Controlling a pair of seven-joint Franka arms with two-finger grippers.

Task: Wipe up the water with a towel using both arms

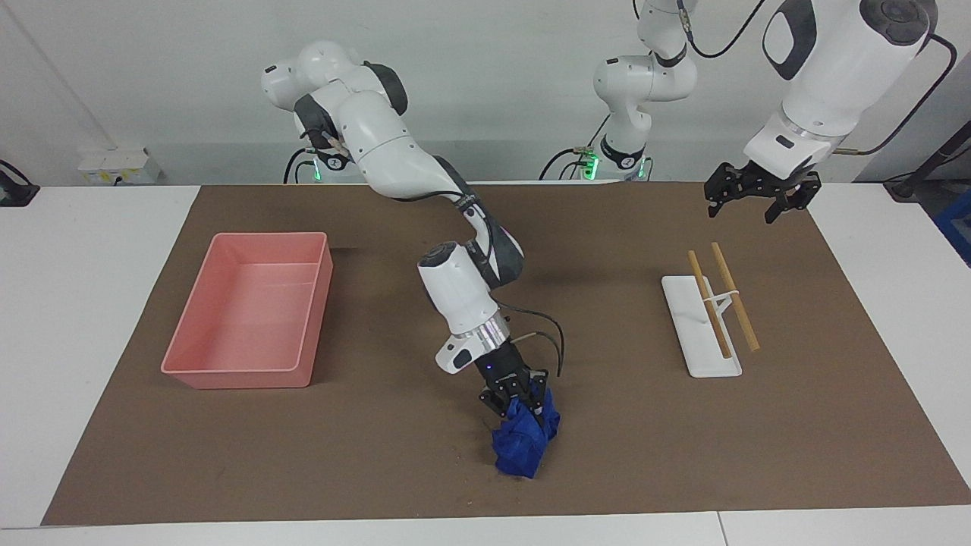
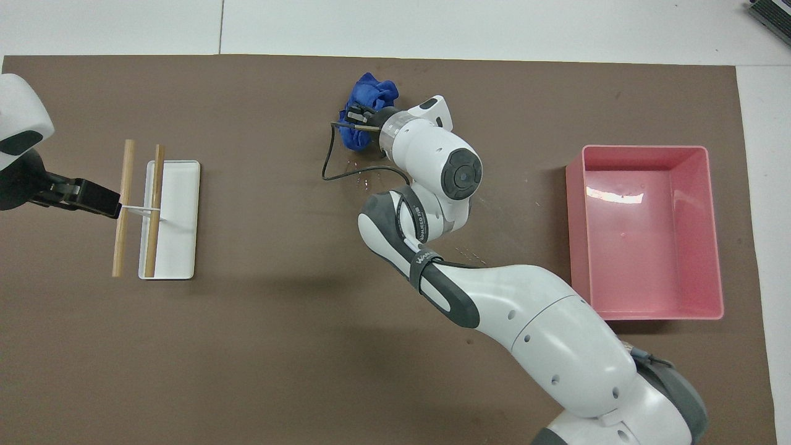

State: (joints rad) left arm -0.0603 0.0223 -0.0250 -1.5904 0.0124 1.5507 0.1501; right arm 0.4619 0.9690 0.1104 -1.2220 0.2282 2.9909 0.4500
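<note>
The deep-blue towel [image 1: 523,447] [image 2: 366,102] is bunched up, and its lower end rests on the brown mat near the table's edge farthest from the robots. My right gripper [image 1: 518,400] [image 2: 357,121] is shut on the top of the towel, with its arm stretched out over the mat's middle. A few glints of the water [image 2: 363,178] show on the mat just nearer to the robots than the towel. The rest of the water is hidden under the arm. My left gripper [image 1: 758,203] [image 2: 99,199] hangs open in the air beside the white rack.
A pink tray [image 1: 227,373] [image 2: 649,314] stands on the mat toward the right arm's end. A white rack [image 1: 686,318] [image 2: 180,210] with two wooden sticks stands toward the left arm's end. A black cable loops beside the right wrist.
</note>
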